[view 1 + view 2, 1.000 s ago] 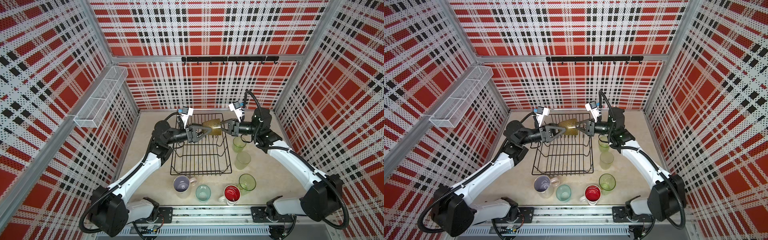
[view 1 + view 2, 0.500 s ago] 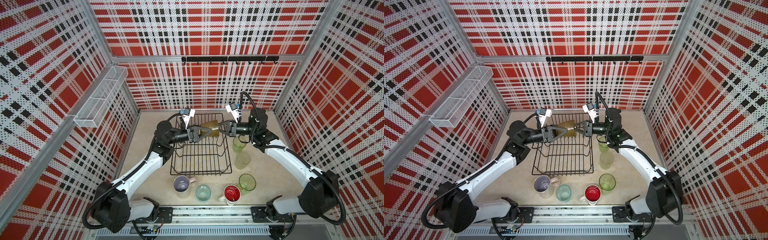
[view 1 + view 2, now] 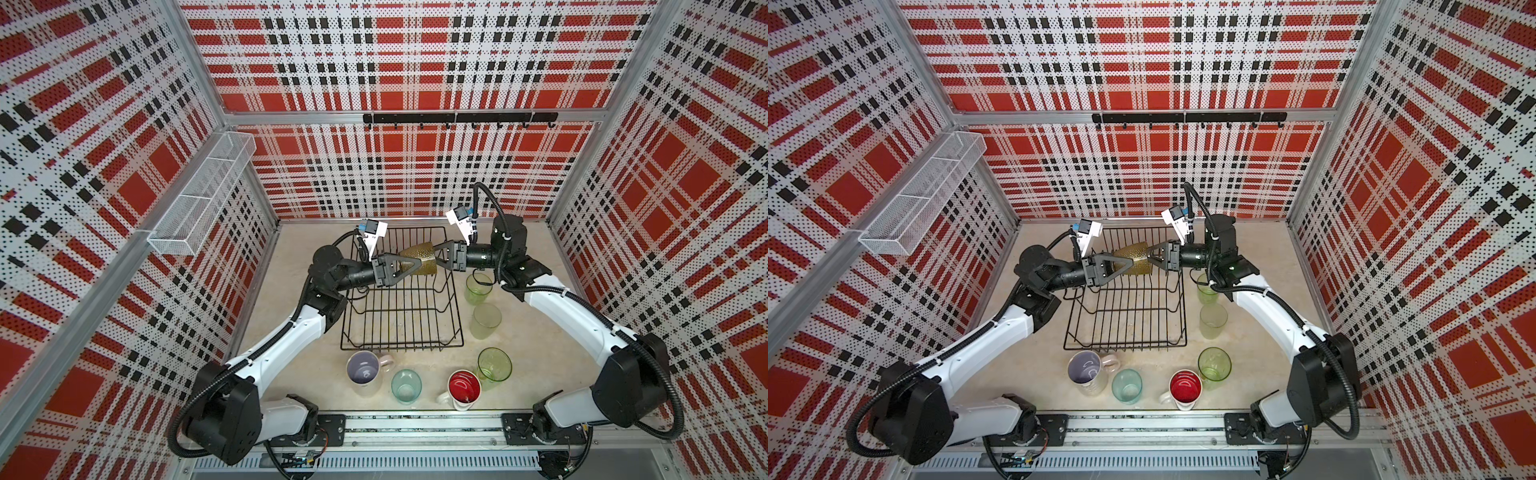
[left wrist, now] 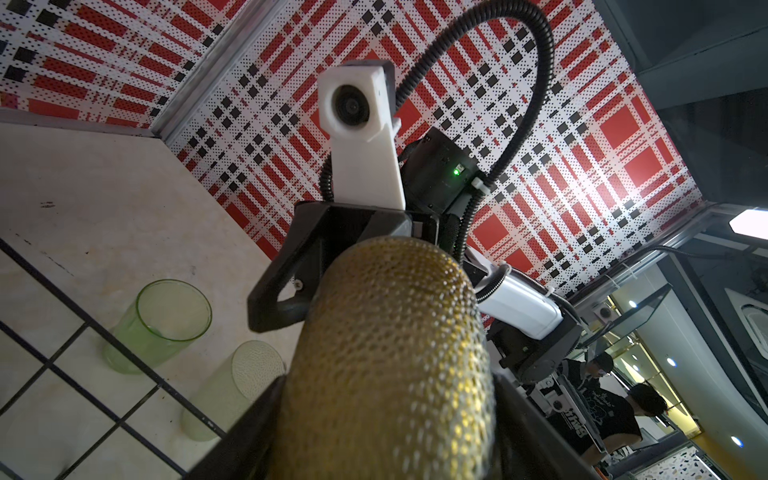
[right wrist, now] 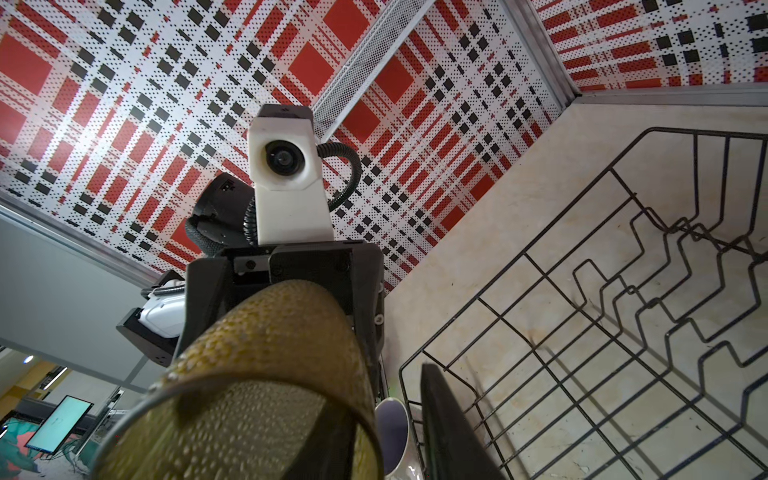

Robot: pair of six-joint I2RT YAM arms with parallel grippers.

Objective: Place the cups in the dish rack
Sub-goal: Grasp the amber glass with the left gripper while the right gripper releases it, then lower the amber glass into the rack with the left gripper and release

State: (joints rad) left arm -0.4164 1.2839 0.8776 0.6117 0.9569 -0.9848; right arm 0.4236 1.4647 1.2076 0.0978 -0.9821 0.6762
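Amber cup (image 3: 420, 262) (image 3: 1136, 262) is off the table (image 3: 536, 365), lying horiz. in the air over the far end of the rack (image 3: 401, 347) (image 3: 1125, 345). Mouth twd the right arm, base twd the left arm.

Left gripper (image 3: 413, 267) (image 3: 1128, 264): clenched on the amber cup, one finger on each side of the body near the base. In the left wrist view the fingers (image 4: 249, 436) flank the dimpled wall (image 4: 390, 353), w/ no gap seen.

Right gripper (image 3: 437, 257) (image 3: 1152, 257): at the cup's rim, jaws parted, not gripping. Right wrist view: one finger sits inside the mouth and shows dark thru the amber wall (image 5: 266, 374). The other finger (image 5: 444, 428) is outside, w/ a clear gap to the rim.

Rack sits mid-table, closer to the far edge.

- Far green cup (image 3: 478, 289) (image 4: 162, 324): upright, just beside the rack's right side.
- Frosted cup (image 3: 485, 320) (image 4: 241, 386): upright, next one along twd the near edge.
- Row along the table's near edge, L to R, all mouth-up and apart from the rack:
  - pink mug (image 3: 365, 372), lavender inside
  - teal cup (image 3: 406, 386)
  - white mug (image 3: 463, 388), red inside
  - near green cup (image 3: 493, 365), set a bit farther back

White mesh shelf (image 3: 203, 195) on the left wall.
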